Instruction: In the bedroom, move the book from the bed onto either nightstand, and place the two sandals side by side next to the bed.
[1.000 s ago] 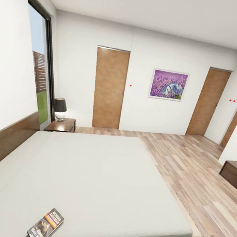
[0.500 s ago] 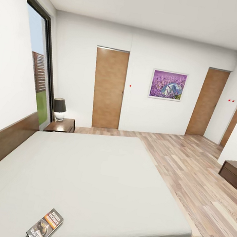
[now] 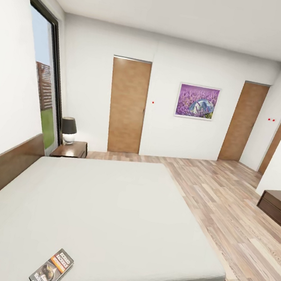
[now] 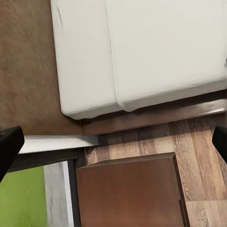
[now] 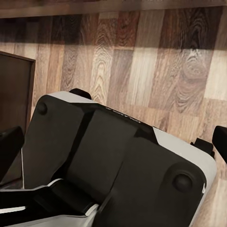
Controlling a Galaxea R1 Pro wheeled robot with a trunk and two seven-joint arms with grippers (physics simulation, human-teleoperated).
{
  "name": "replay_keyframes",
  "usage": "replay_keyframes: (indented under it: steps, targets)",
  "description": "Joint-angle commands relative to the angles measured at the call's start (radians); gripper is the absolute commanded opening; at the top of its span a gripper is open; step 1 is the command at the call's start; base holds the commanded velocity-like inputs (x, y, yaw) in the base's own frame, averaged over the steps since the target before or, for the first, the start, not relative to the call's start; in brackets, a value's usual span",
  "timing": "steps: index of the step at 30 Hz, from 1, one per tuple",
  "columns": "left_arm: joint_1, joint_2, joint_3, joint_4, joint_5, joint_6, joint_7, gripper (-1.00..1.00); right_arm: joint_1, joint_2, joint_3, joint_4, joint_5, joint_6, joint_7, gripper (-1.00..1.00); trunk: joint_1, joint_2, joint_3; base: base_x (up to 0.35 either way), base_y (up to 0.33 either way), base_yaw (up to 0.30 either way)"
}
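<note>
The book (image 3: 51,267), a thin paperback with an orange band and a dark animal picture, lies flat on the near left corner of the bed (image 3: 112,208). The nightstand (image 3: 70,149) stands beyond the bed's far left corner, by the headboard (image 3: 1,169). My left gripper (image 4: 113,142) hangs open above a bed corner (image 4: 142,52) and a second reddish-brown nightstand top (image 4: 127,194), its fingertips (image 4: 9,146) far apart. My right gripper (image 5: 113,142) is open too, over my own base (image 5: 109,156) and the wooden floor (image 5: 156,61).
A black-shaded lamp (image 3: 69,129) occupies the far nightstand's top. A tall window (image 3: 41,80) stands at the far end of the left wall. A low dark cabinet (image 3: 277,207) sits at the right. Plank flooring (image 3: 221,202) runs along the bed's right side toward two wooden doors (image 3: 126,107).
The head camera has drifted a little, so the whole picture has slid slightly left. Book, bed and nightstand keep their places.
</note>
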Motion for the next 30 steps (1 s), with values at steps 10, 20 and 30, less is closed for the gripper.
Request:
replay_keyframes:
  steps: [10,20,30]
  targets:
    - [-0.007,-0.001,-0.006,-0.002,0.009,0.004,0.006,1.0,-0.001,0.002,-0.007,0.0,0.003,0.009,0.033,1.0,0.0,-0.001,0.0,0.0,0.0,-0.002]
    - [-0.007,-0.001,-0.006,-0.002,0.009,0.009,0.006,1.0,-0.001,0.004,-0.008,-0.001,-0.002,0.01,0.218,1.0,0.0,-0.001,0.0,0.0,0.0,0.0]
    - [-0.008,-0.001,-0.006,-0.002,0.009,0.01,0.006,1.0,-0.001,0.002,-0.006,-0.005,-0.135,0.015,0.254,1.0,0.0,-0.001,0.0,0.0,0.0,0.0]
